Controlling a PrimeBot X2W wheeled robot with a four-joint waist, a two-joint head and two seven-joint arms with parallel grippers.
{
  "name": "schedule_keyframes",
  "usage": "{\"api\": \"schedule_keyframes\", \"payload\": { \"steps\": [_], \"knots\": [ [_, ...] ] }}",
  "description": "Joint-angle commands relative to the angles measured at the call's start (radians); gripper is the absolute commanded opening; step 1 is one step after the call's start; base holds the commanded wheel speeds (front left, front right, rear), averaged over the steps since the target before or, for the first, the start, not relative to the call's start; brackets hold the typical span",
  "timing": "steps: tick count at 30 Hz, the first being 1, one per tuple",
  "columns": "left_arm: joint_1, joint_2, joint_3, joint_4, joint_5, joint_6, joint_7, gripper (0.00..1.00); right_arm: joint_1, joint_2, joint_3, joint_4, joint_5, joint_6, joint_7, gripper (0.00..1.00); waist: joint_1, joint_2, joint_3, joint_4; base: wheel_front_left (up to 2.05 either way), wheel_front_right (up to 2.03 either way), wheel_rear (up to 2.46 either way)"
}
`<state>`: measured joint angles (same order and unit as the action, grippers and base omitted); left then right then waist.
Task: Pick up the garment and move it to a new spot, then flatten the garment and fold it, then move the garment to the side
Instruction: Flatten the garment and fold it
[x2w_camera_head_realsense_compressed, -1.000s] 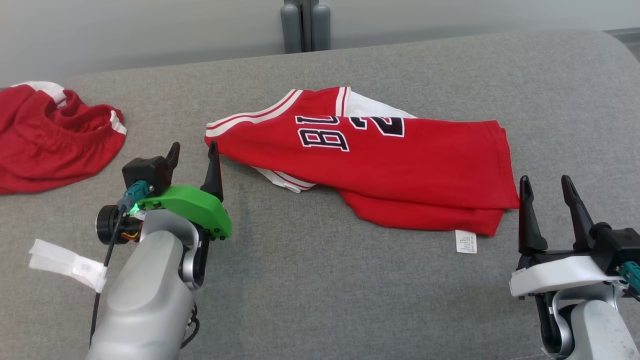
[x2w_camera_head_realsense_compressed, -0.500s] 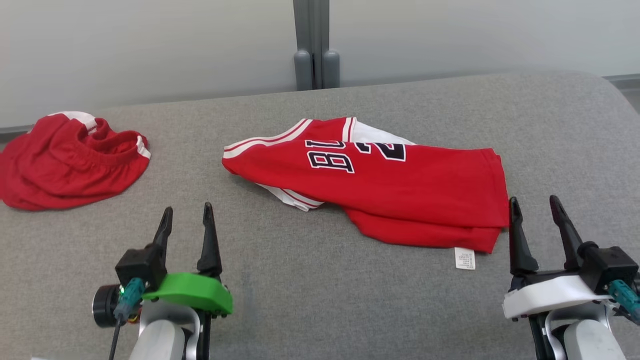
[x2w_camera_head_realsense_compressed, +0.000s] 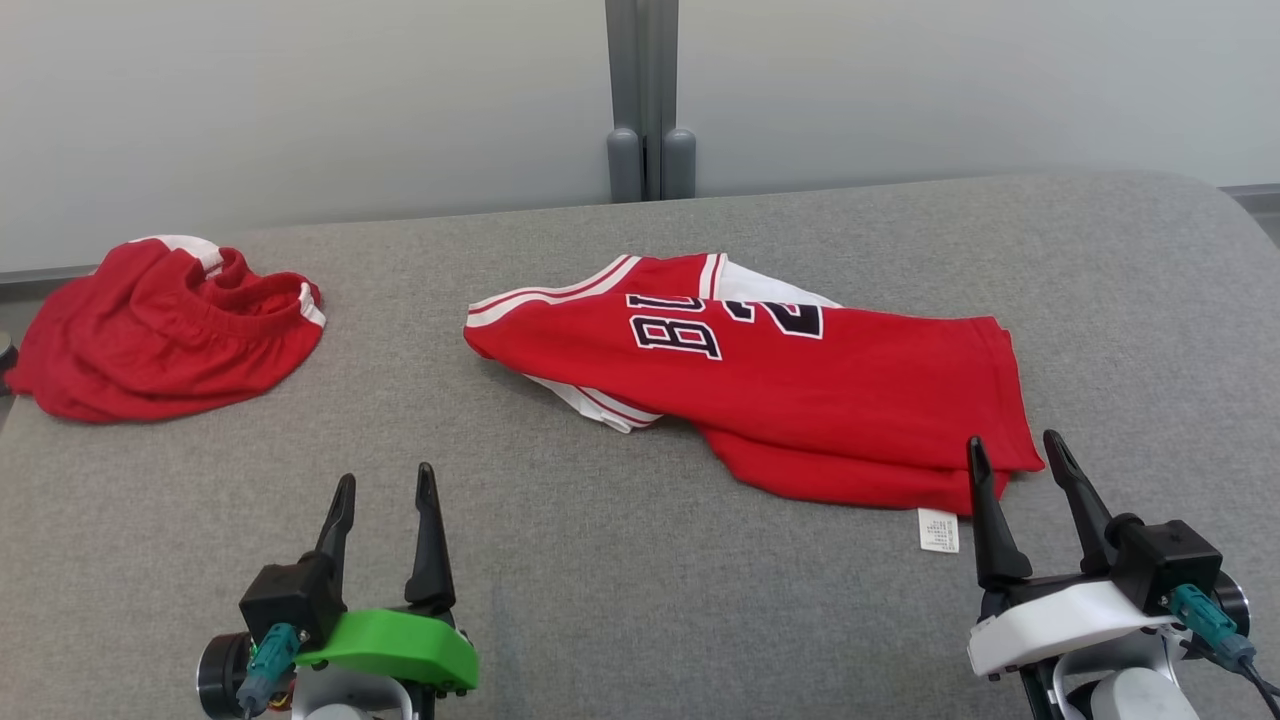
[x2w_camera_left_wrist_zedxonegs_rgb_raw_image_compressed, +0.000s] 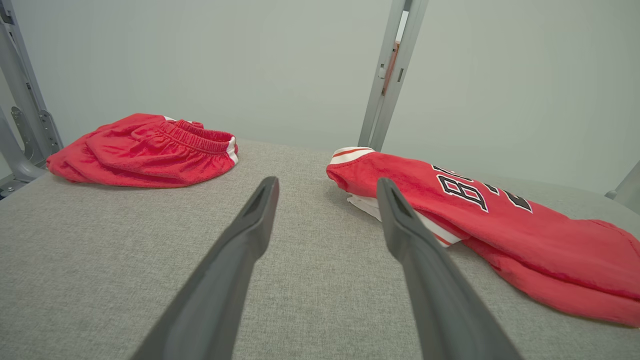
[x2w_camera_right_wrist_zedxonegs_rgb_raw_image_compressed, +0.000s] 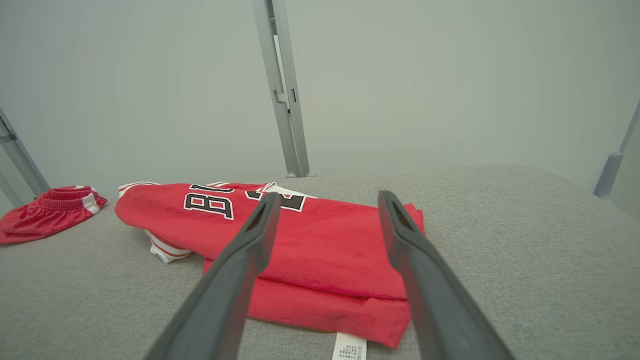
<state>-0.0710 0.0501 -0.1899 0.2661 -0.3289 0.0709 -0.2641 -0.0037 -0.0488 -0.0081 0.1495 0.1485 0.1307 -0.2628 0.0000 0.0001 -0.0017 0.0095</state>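
A folded red basketball jersey with white trim and black lettering (x2w_camera_head_realsense_compressed: 800, 390) is laid right of centre on the grey fabric-covered surface (x2w_camera_head_realsense_compressed: 600, 580), with its white care label (x2w_camera_head_realsense_compressed: 937, 530) lying at the near hem. The right gripper (x2w_camera_head_realsense_compressed: 1011, 442) is held wide and empty just beside the jersey's near right corner. The left gripper (x2w_camera_head_realsense_compressed: 385, 482) is likewise spread wide and empty, well apart from the jersey. Crumpled red shorts with white trim (x2w_camera_head_realsense_compressed: 160, 335) are seen at the far left.

A grey fabric-covered surface (x2w_camera_head_realsense_compressed: 620, 600) is carrying two garments. A red basketball jersey (x2w_camera_head_realsense_compressed: 820, 400), doubled over on itself, is lying right of centre, its white care label (x2w_camera_head_realsense_compressed: 937, 530) resting on the fabric at the near edge. Crumpled red shorts (x2w_camera_head_realsense_compressed: 160, 345) are lying at the far left, well apart from it.
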Motion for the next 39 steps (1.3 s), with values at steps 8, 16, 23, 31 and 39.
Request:
{"api": "schedule_keyframes", "payload": {
  "steps": [8, 16, 23, 31, 39],
  "knots": [
    [0.008, 0.001, -0.011, -0.002, -0.005, 0.015, -0.001, 1.0, -0.008, -0.003, 0.002, 0.011, 0.004, 0.0, -0.003, 1.0, 0.0, -0.0001, 0.001, 0.0, 0.0, 0.0, 0.0],
    [0.01, 0.001, -0.01, 0.001, 0.001, 0.018, -0.001, 1.0, -0.008, -0.003, -0.003, 0.01, 0.004, 0.0, -0.003, 1.0, 0.0, -0.0001, 0.005, -0.003, 0.0, 0.0, 0.0],
    [0.007, 0.001, -0.012, 0.005, 0.002, 0.018, -0.001, 1.0, -0.007, -0.003, -0.006, 0.004, 0.001, 0.0, -0.003, 1.0, 0.0, -0.0001, 0.013, -0.005, 0.0, 0.0, 0.0],
    [-0.052, 0.001, -0.032, 0.038, 0.015, 0.008, -0.001, 1.0, -0.023, -0.003, -0.004, -0.008, -0.002, 0.0, -0.003, 1.0, 0.0, -0.0001, 0.059, -0.017, 0.0, 0.0, 0.0],
    [-0.209, 0.003, -0.082, 0.211, 0.065, -0.027, -0.001, 1.0, -0.07, -0.003, 0.008, -0.026, -0.009, 0.0, -0.003, 1.0, 0.0, -0.0001, 0.159, -0.055, 0.0, 0.0, 0.0]
  ]
}}
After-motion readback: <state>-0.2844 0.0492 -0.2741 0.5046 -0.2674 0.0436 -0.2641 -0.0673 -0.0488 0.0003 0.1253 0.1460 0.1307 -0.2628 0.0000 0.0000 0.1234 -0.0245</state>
